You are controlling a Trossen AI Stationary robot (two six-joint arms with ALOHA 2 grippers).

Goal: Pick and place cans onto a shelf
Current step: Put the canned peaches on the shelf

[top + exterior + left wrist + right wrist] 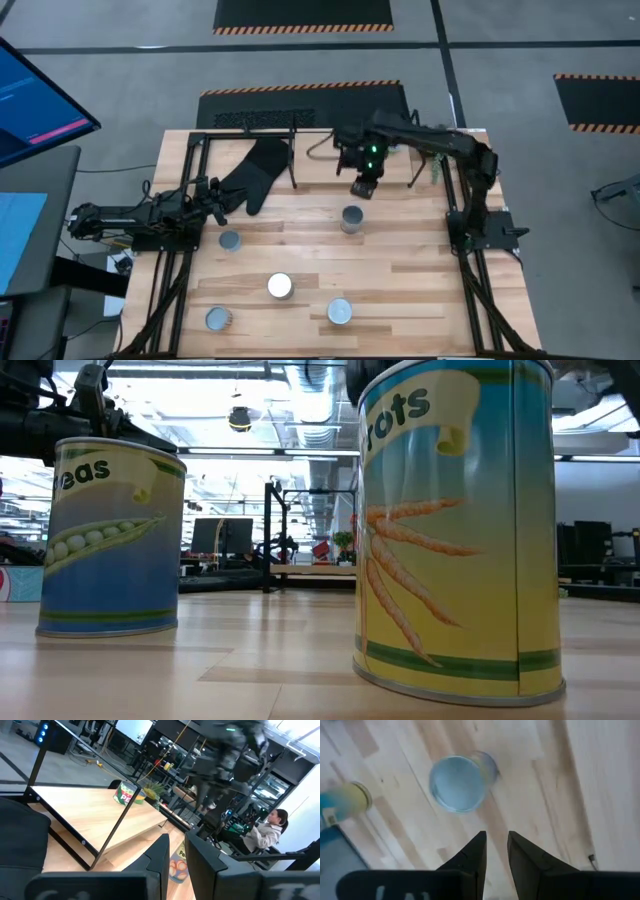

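Observation:
Several short cans stand upright on the plank table: one bluish-topped can (352,218) mid-table, others toward the near edge (230,240) (280,286) (218,319) (340,311). My right gripper (362,187) hovers above and just beyond the mid-table can, which shows in the right wrist view (458,782). Its fingers (496,837) are partly open, empty and pointing down. The shelf (90,810), a light board on thin black legs, stands along the far edge, with a can (126,794) on it. My left gripper (215,195) waits slightly open at the left edge.
A black oven mitt (260,172) lies at the far left by the shelf. A small green plant (152,790) stands near the can on the shelf. In the low view a peas can (110,540) and a carrots can (455,530) stand close by. A person (267,830) sits beyond the table.

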